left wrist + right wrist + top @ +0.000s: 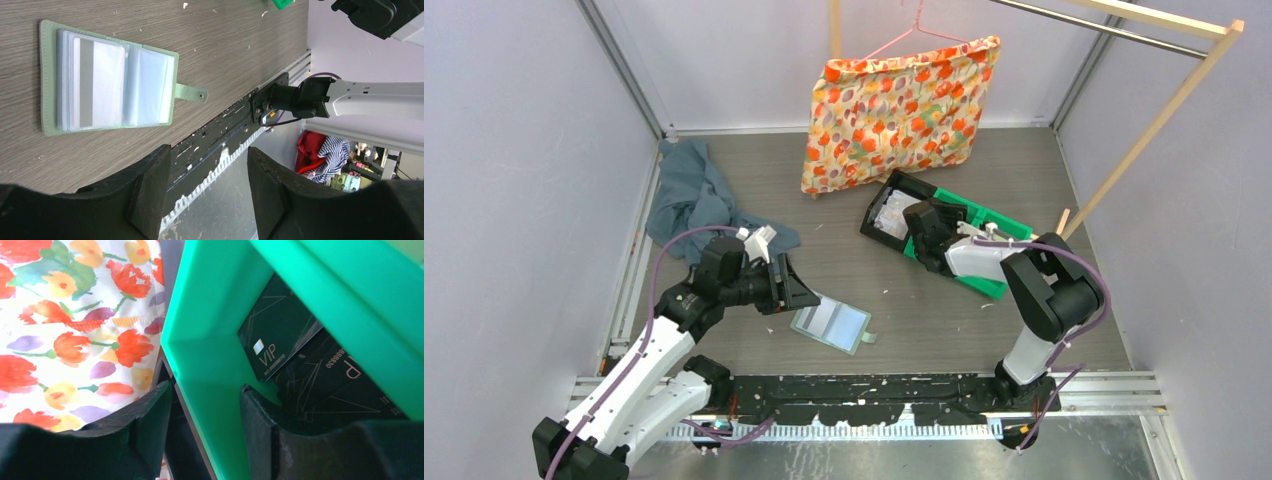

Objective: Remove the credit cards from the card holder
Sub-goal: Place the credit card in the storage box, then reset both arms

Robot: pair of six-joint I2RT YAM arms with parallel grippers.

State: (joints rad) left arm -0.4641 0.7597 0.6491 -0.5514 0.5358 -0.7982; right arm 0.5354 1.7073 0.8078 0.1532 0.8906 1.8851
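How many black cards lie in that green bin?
2 inside the green bin: a VIP card near its corner, a second card partly under it. Others may be hidden.

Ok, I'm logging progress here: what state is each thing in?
card holder: open, flat on the table.
striped card: inside the holder's clear pocket.
black VIP cards: lying in the green bin.
left gripper: open, empty.
right gripper: open, straddling the bin's wall.
floral pillowcase: hanging from a hanger.
blue-grey cloth: crumpled.
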